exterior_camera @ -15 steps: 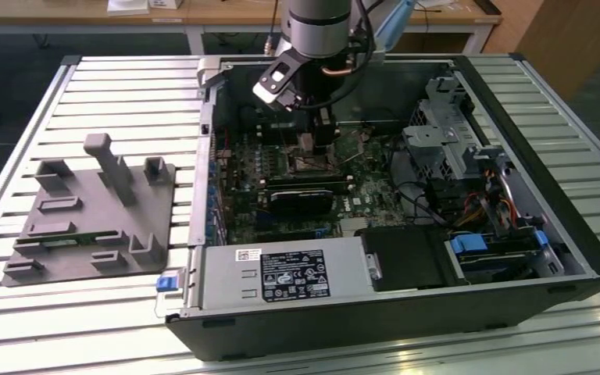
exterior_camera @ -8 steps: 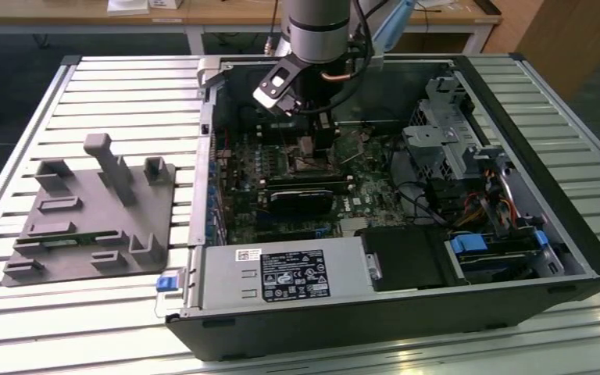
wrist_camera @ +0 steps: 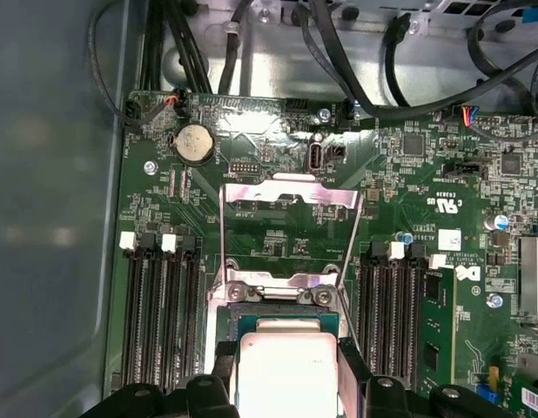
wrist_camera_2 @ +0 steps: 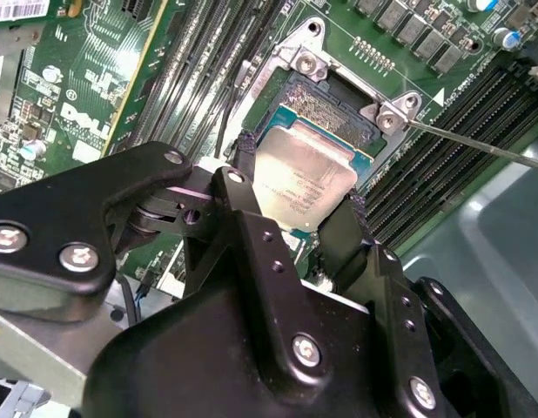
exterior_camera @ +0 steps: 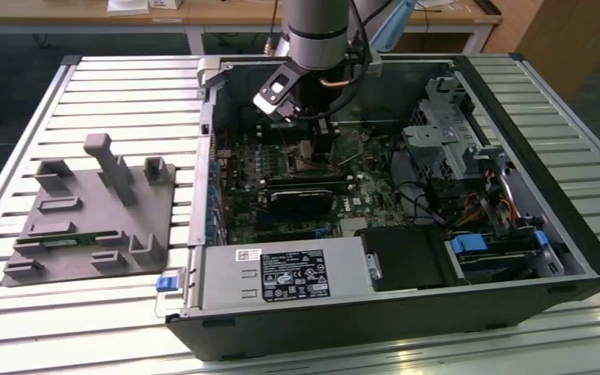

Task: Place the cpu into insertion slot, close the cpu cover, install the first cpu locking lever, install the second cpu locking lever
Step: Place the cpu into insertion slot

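"Toward the exterior view's left, what lies on the worktop (exterior_camera: 29,328)?"

"A grey moulded fixture (exterior_camera: 87,215) with upright pegs and pockets, matte plastic, on ribbed metal slats. Right of it stands an open black computer case (exterior_camera: 383,320), and the arm (exterior_camera: 316,31) reaches down into it."

"What does the tool (wrist_camera_2: 297,187) hold?"

"In the second wrist view, its two black fingers (wrist_camera_2: 243,161) are clamped on opposite edges of the cpu (wrist_camera_2: 308,174), a flat square chip with a brushed silver-grey lid. Gripping by the edges leaves the underside free, likely so that the chip can go down level."

"Where is the chip?"

"Directly over the insertion slot (wrist_camera_2: 326,109), a dark-framed square on the green motherboard (wrist_camera: 278,139). Whether it is fully seated, I cannot tell."

"And the cpu cover (wrist_camera: 291,193)?"

"In the first wrist view, that thin shiny metal frame is swung open beyond the socket, leaving the opening clear. Long black memory slots (wrist_camera: 160,322) flank the socket. In the second wrist view, a thin wire locking lever (wrist_camera_2: 478,148) angles away from it, unlatched."
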`<action>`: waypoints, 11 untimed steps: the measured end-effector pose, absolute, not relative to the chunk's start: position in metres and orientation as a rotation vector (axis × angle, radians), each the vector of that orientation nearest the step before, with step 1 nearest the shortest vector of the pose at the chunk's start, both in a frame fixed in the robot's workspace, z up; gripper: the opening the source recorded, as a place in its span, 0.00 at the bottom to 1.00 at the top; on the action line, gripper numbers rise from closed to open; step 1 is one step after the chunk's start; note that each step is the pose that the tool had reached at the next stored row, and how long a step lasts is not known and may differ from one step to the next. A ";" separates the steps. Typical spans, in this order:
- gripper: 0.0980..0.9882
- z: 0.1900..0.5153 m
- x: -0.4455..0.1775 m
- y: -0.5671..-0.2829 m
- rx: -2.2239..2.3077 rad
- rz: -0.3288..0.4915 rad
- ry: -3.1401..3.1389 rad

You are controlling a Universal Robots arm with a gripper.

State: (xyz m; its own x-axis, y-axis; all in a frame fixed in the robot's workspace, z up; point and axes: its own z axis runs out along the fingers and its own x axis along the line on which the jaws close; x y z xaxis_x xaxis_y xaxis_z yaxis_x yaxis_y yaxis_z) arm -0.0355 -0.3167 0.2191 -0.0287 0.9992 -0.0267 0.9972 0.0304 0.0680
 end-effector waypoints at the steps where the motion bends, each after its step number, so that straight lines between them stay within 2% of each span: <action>1: 0.50 0.218 -0.036 -0.317 2.142 0.046 2.206; 11: 0.50 0.206 -0.037 -0.315 2.143 0.046 2.205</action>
